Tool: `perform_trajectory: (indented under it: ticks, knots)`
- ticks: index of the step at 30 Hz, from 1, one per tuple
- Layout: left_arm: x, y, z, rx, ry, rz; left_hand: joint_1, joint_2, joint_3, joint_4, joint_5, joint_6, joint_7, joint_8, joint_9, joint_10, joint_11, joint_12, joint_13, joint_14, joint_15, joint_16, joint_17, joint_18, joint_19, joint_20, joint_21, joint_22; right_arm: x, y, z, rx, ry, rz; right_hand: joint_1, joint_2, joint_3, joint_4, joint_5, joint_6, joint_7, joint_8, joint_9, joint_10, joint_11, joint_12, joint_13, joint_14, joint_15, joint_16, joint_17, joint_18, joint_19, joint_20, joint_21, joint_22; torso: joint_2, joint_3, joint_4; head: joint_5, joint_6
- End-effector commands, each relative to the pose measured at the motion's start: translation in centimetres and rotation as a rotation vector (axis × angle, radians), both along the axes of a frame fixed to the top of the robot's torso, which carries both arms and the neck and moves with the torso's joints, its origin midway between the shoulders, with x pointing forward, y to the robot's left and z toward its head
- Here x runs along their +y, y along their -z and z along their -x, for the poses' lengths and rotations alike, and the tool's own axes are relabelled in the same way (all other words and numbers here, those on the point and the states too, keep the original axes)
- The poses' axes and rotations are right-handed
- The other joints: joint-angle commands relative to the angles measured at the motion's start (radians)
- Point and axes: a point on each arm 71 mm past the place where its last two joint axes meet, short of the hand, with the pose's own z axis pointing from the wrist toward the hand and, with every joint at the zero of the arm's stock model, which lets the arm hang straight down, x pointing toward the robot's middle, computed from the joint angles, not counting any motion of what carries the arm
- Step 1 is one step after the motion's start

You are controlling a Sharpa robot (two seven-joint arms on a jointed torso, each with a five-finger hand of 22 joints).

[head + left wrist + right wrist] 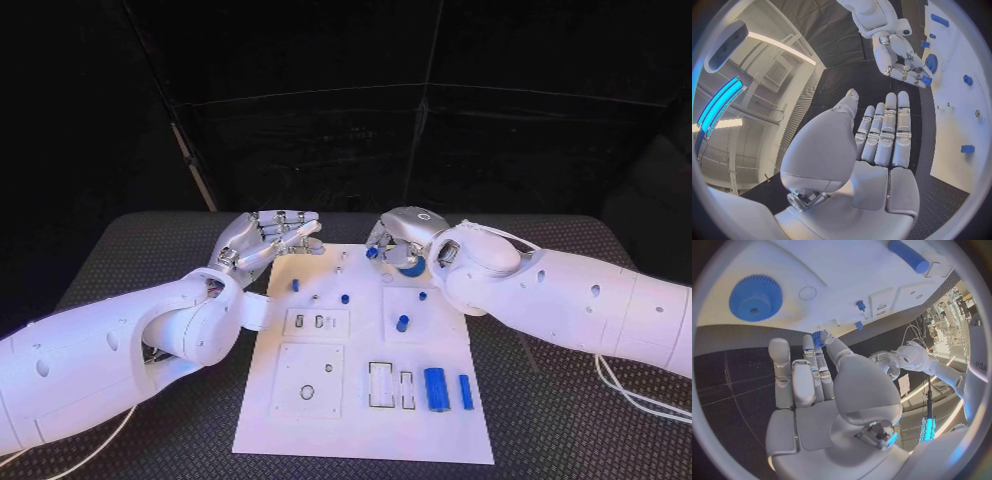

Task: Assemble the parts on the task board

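Observation:
The white task board [433, 440] lies mid-table. My right hand [397, 238] hovers over its far edge and pinches a small blue part [818, 338] between thumb and a fingertip; the same part [926, 80] shows at that hand's fingertips [912, 75] in the left wrist view. A blue gear [754, 297] sits on the board just beside this hand, half hidden under it [414, 268]. My left hand [267, 240] hangs over the board's far left corner, fingers straight, thumb apart, holding nothing [879, 140].
Small blue pegs [346, 297] [402, 322] stand in the board's middle. Two long blue bars [436, 388] [466, 390] lie at its near right, beside white slots [381, 385]. Dark padded table [577, 420] surrounds the board.

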Motion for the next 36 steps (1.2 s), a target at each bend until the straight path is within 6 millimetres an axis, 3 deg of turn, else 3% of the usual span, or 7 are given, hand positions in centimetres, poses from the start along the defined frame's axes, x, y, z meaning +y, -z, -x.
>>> perform_trajectory:
  ticks: [1, 8, 10, 14, 18, 22, 36]
  knots:
    - [-0.1, -0.2, 0.0, -0.006, 0.015, 0.003, -0.006, 0.006, -0.007, 0.0, 0.0, -0.004, 0.006, -0.006, -0.002, -0.002, 0.007, -0.009, -0.001, 0.0, 0.006, -0.006, 0.002, 0.01, 0.005, 0.003, -0.004, -0.001, 0.2, -0.7, -0.7, -0.041, 0.029, -0.04, -0.014, -0.001, 0.009, 0.001, -0.003, 0.008, 0.001, 0.002, -0.002, 0.007, 0.002, 0.001, 0.001, 0.034, -0.008, 0.006, 0.002, -0.011, 0.001, -0.008, 0.007, 0.001, 0.002, 0.0, 0.0024, 0.004, 0.001]
    - [-0.1, -0.2, 0.1, -0.005, 0.014, 0.002, -0.006, 0.007, -0.007, -0.001, 0.0, -0.005, 0.007, -0.008, -0.002, -0.003, 0.007, -0.011, -0.001, 0.0, 0.006, -0.007, 0.002, 0.01, 0.005, 0.003, -0.005, -0.002, 1.2, -0.7, -1.6, -0.046, 0.039, -0.037, -0.018, -0.004, 0.014, 0.007, -0.005, 0.007, 0.001, 0.001, -0.002, 0.006, 0.002, 0.0, 0.001, 0.035, -0.008, 0.008, 0.004, -0.012, 0.002, -0.008, 0.008, 0.003, 0.004, -0.0009, 0.005, 0.008, 0.0]
    - [-0.1, -0.2, 0.1, -0.005, 0.014, 0.002, -0.006, 0.007, -0.007, -0.001, 0.0, -0.005, 0.007, -0.008, -0.002, -0.003, 0.007, -0.011, -0.001, 0.0, 0.006, -0.008, 0.002, 0.01, 0.005, 0.003, -0.005, -0.002, 1.6, -0.7, -1.9, -0.04, 0.037, -0.032, -0.02, -0.005, 0.016, 0.008, -0.006, 0.007, 0.001, 0.0, -0.002, 0.005, 0.003, 0.0, 0.001, 0.035, -0.008, 0.008, 0.004, -0.012, 0.002, -0.008, 0.008, 0.003, 0.006, -0.0026, 0.0081, 0.008, 0.0]
    - [0.0, -0.3, 0.1, -0.008, 0.013, 0.004, -0.006, 0.007, -0.007, -0.001, 0.0, -0.005, 0.007, -0.008, -0.002, -0.003, 0.007, -0.011, -0.001, 0.0, 0.006, -0.008, 0.002, 0.01, 0.005, 0.003, -0.005, -0.002, 2.5, -0.5, -2.2, -0.021, 0.026, -0.017, -0.022, -0.007, 0.019, 0.011, -0.009, 0.006, 0.001, 0.0, -0.003, 0.005, 0.003, -0.001, 0.001, 0.035, -0.008, 0.009, 0.005, -0.012, 0.002, -0.008, 0.009, 0.003, 0.008, -0.0015, 0.0063, 0.011, -0.001]
    - [-0.1, -0.5, 0.0, -0.011, 0.013, 0.007, -0.006, 0.007, -0.007, -0.001, 0.0, -0.005, 0.007, -0.008, -0.002, -0.003, 0.007, -0.011, -0.001, 0.0, 0.006, -0.008, 0.002, 0.01, 0.005, 0.003, -0.005, -0.002, 3.4, -0.4, -2.4, -0.005, 0.014, -0.005, -0.024, -0.01, 0.023, 0.014, -0.012, 0.005, 0.002, -0.001, -0.003, 0.004, 0.003, -0.002, 0.001, 0.035, -0.008, 0.01, 0.006, -0.012, 0.002, -0.008, 0.009, 0.003, 0.012, -0.0033, 0.009, 0.011, -0.004]
    - [0.0, -0.7, 0.0, -0.014, 0.011, 0.008, -0.006, 0.007, -0.007, -0.001, 0.0, -0.005, 0.007, -0.008, -0.002, -0.003, 0.007, -0.011, -0.001, 0.0, 0.006, -0.008, 0.002, 0.01, 0.005, 0.003, -0.005, -0.002, 4.0, -0.3, -2.5, 0.006, 0.006, 0.004, -0.025, -0.013, 0.027, 0.017, -0.017, 0.004, 0.002, -0.003, -0.003, 0.002, 0.004, -0.003, 0.0, 0.035, -0.007, 0.011, 0.006, -0.012, 0.001, -0.008, 0.009, 0.003, 0.013, -0.0034, 0.0069, 0.014, -0.008]
    - [0.2, -1.1, -0.2, -0.024, 0.004, 0.011, -0.005, 0.008, -0.008, -0.001, 0.0, -0.005, 0.007, -0.009, -0.002, -0.003, 0.008, -0.013, -0.001, 0.0, 0.006, -0.009, 0.003, 0.01, 0.006, 0.004, -0.006, -0.002, 4.9, 0.3, -2.6, 0.057, -0.008, 0.044, -0.027, -0.015, 0.033, 0.021, -0.021, 0.003, 0.003, -0.003, -0.003, 0.001, 0.004, -0.004, 0.0, 0.035, -0.007, 0.013, 0.008, -0.012, 0.002, -0.007, 0.01, 0.005, 0.015, -0.0035, 0.0083, 0.017, -0.017]
